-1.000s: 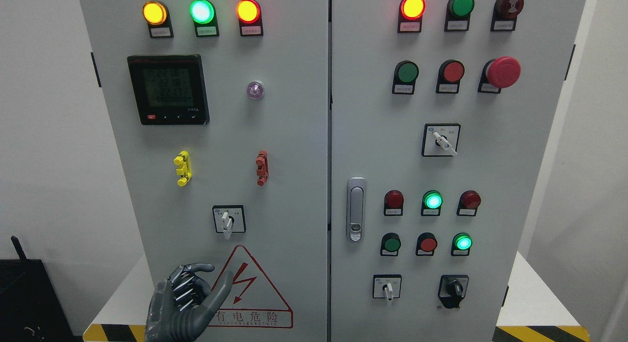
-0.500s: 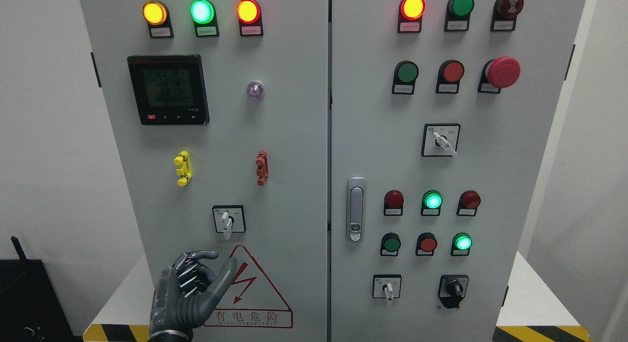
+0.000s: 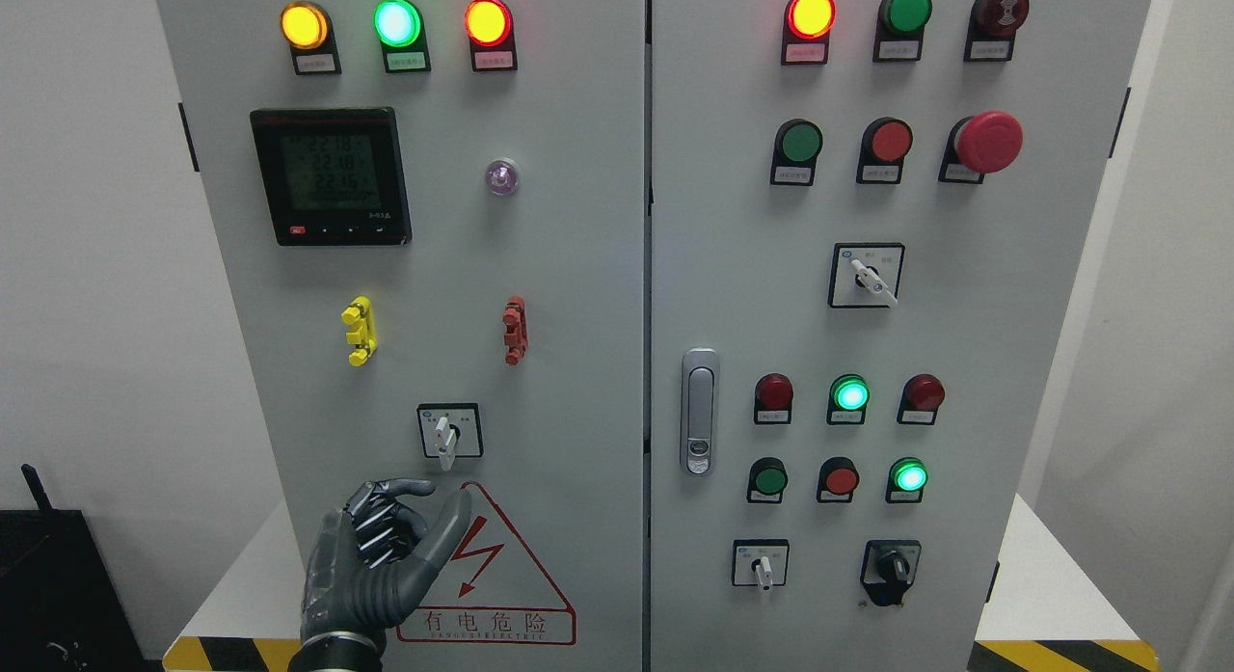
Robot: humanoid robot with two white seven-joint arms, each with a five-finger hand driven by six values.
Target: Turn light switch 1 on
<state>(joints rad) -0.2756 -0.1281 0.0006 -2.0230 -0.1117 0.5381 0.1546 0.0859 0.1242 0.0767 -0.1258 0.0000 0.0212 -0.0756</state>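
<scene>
A grey electrical cabinet (image 3: 578, 267) with two doors fills the head view. On the left door, a small rotary selector switch (image 3: 445, 433) sits in a black-framed plate, its white handle pointing straight down. My left hand (image 3: 436, 498) is raised in front of the door just below that switch, over the top of the red warning triangle (image 3: 492, 576). Its fingers (image 3: 386, 518) are loosely bent and the thumb (image 3: 448, 532) sticks up. It holds nothing and does not touch the switch. My right hand is out of view.
The left door also carries three lit lamps (image 3: 396, 22), a digital meter (image 3: 331, 175), and yellow (image 3: 359, 331) and red (image 3: 515, 331) clips. The right door has push buttons, a red mushroom button (image 3: 988, 142), a latch handle (image 3: 699, 412) and more selectors (image 3: 867, 277) (image 3: 762, 564) (image 3: 892, 564).
My left hand has risen along the left door and moved slightly right, closing on the selector switch from below. The switch handle has not turned.
</scene>
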